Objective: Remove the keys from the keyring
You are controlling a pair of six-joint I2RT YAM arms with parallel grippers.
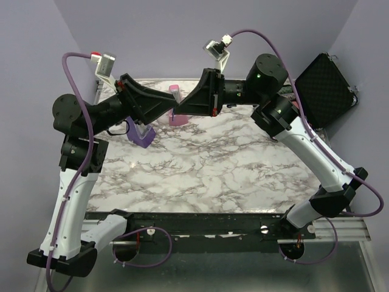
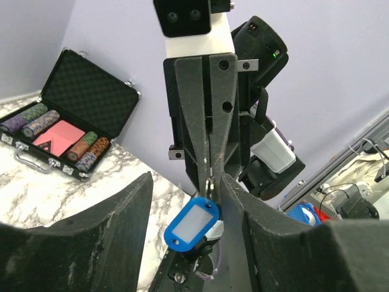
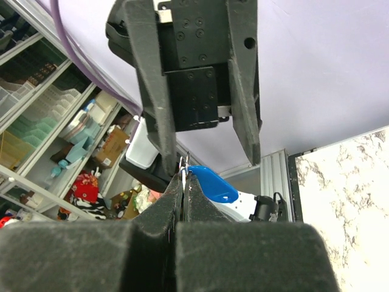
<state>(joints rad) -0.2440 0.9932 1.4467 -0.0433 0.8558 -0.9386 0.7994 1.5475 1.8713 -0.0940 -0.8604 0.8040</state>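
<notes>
So the two arms met nose to nose at about 12 o'clock on the marble desk (image 1: 200, 170), over the far edge. The right gripper (image 3: 183, 182) had its fingers (image 3: 164, 213) squeezed flat together with no gap, pinching the thin metal keyring (image 2: 208, 184) right at the tips. The keys (image 2: 193, 222), a tiny bundle with a bright-blue tag and a whitish label window, dangled off that ring. From the left wrist camera the bundle sat at roughly 7 o'clock from the ring, held up off the desk.

The left gripper (image 2: 185, 182) was about half open, fingers (image 2: 103, 237) well apart and clamped on nothing. The blue tag hung in the gap between them, closest to the finger at 3 o'clock. Couldn't tell if it actually touched that one.

Other stuff: a pink wedge (image 1: 176, 104) just beside where the fingertips met at 12 o'clock, partly hidden by the arms. A purple wedge (image 1: 141, 135) was at about 10 o'clock on the desk. An open black case (image 2: 67, 121) sat off at 2 o'clock in the top view, with stacks of poker chips (image 2: 85, 152) inside.
</notes>
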